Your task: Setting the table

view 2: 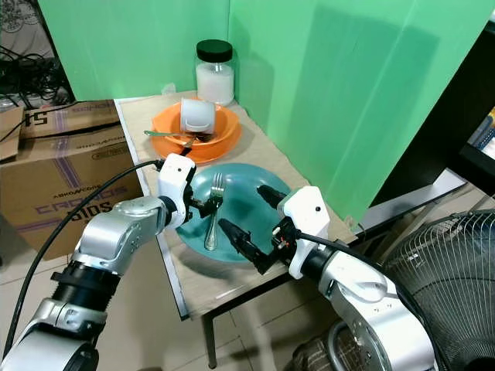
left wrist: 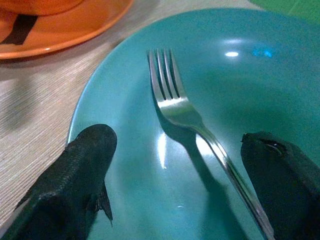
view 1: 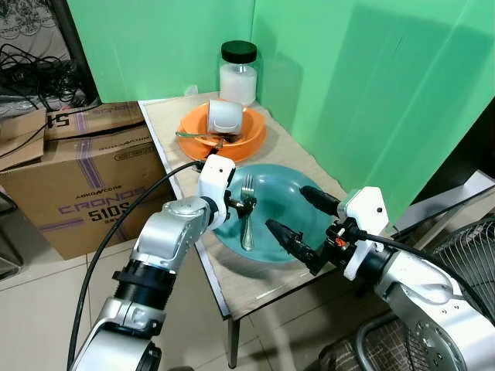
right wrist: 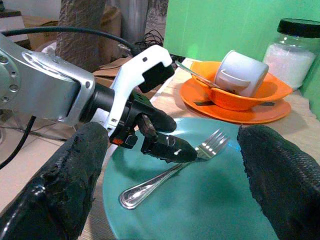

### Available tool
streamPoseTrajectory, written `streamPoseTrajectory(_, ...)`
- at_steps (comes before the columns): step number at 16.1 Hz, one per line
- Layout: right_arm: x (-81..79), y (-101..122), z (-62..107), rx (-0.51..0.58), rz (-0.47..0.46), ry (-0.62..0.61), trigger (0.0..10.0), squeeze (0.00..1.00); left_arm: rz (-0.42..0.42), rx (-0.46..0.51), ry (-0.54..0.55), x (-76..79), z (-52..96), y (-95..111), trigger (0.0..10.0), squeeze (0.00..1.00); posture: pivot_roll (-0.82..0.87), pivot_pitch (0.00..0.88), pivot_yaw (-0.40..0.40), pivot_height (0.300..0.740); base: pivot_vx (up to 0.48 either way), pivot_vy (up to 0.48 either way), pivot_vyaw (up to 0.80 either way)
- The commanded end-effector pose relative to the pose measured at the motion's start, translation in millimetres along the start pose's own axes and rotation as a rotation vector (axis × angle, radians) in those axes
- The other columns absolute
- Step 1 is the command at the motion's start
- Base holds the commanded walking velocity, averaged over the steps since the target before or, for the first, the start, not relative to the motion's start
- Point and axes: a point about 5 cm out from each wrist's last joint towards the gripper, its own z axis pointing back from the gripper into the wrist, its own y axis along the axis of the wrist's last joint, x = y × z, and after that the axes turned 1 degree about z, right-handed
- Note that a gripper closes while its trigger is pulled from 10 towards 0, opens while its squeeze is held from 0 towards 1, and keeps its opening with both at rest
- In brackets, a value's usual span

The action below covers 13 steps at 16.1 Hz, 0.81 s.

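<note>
Fork (view 1: 247, 212) lies on the teal plate (view 1: 282, 189) between the spread fingers of the left gripper (view 1: 241, 202); the right gripper (view 1: 303, 220) hovers released just beside. Left wrist view: fork tines (left wrist: 165, 80) ahead, ungrasped. Right wrist view: orange bowl (right wrist: 235, 97) with a cup (right wrist: 242, 72) beyond.

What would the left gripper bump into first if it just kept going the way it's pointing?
Probably the fork lying on the teal plate: the left gripper is open astride its handle, pointing down at it. Depth is hard to judge.

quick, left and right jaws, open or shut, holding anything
Left gripper: open, jaws either side of the fork, holding nothing.
Right gripper: open, empty, over the teal plate.
</note>
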Motion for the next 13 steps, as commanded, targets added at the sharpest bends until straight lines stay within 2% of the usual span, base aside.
streamPoseTrajectory(1,0.1,2.3,-0.2,0.012,0.012,0.017,10.0,0.0,0.01,-0.051,0.015,-1.3,-3.5,-6.7,4.8,0.0,0.04,0.0,-0.018,0.74,0.0,0.0,0.0)
streamPoseTrajectory(4,0.3,2.4,0.0,0.01,0.013,0.021,10.0,0.0,0.005,-0.065,0.018,-4.3,-3.7,-4.5,0.0,0.0,0.04,0.0,-0.018,0.74,0.0,0.0,0.0)
streamPoseTrajectory(13,2.1,2.5,-1.6,0.002,0.024,0.022,10.0,0.0,-0.036,-0.103,-0.002,-8.7,-2.5,-5.7,0.0,0.0,0.04,0.0,-0.018,0.74,0.0,0.0,0.0)
